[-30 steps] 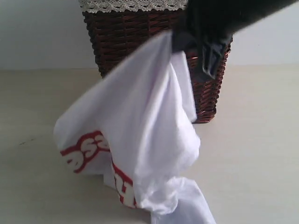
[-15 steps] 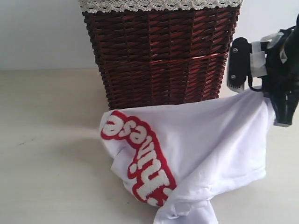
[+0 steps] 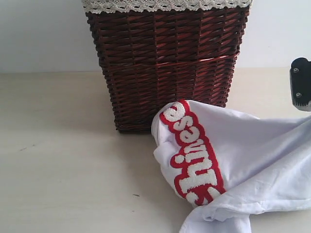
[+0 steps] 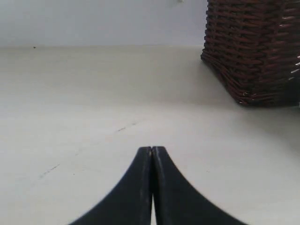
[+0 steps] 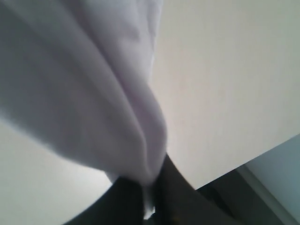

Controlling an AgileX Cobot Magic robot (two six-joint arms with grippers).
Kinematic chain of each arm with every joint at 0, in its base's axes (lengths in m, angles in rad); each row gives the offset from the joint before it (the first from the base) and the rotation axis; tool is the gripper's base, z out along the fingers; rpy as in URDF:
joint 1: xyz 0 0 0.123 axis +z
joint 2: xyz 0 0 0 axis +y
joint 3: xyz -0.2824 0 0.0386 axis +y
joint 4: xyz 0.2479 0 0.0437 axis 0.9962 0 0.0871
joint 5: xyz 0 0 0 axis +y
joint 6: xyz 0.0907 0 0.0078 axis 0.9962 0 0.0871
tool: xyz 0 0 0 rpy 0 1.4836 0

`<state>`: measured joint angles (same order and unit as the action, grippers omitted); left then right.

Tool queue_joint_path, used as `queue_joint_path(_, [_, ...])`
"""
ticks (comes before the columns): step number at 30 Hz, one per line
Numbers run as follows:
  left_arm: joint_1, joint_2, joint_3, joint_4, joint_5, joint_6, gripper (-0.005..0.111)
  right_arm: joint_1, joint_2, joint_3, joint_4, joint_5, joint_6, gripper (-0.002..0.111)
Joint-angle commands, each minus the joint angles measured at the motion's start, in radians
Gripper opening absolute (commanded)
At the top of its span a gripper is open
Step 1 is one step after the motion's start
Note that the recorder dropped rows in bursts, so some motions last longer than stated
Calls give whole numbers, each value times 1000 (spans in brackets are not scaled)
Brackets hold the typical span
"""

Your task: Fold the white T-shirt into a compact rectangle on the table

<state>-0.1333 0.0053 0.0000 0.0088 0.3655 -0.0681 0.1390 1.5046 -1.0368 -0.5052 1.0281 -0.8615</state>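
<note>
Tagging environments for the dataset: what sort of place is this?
Most likely a staged laundry-folding tabletop in a lab or test room, not a lived-in home: a cream table, a plain pale wall behind it, and just a dark wicker basket with a white T-shirt crumpled in front.

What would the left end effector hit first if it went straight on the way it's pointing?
Probably nothing nearby: the shut left end effector points over the table toward the wall; the wicker basket sits off to one side.
</note>
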Motion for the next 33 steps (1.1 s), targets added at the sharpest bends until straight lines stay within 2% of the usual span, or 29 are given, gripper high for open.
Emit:
queue_joint_path(1, [-6,-5,0,-9,-11,-6,0,-44,19,5,83,-42,-7,27])
queue_joint_path(3, [-6,-5,0,-9,-11,-6,0,-48,28,5,121,-77,5,41])
queue_joint_path(5, [-6,-5,0,-9,-11,-6,0,-48,30,5,133,-124,49,48])
queue_joint_path(11, [-6,-5,0,-9,-11,-6,0,-22,-86,5,207,-325,80,50])
queue_joint_path(15, [-6,-5,0,-9,-11,-6,0,13,-150,5,463,-398,74,50])
queue_joint_path(18, [-6,-5,0,-9,-11,-6,0,38,-132,5,705,-328,-5,50])
queue_joint_path(21, [-6,-5,0,-9,-11,-6,0,59,-64,5,868,-272,-88,50])
queue_joint_path(25, [-6,-5,0,-9,-11,-6,0,94,19,5,887,-276,-84,48])
queue_joint_path(29, [-6,-5,0,-9,-11,-6,0,100,29,5,894,-191,-84,48])
queue_joint_path(33, [-6,-5,0,-9,-11,-6,0,105,29,19,905,-21,-295,48])
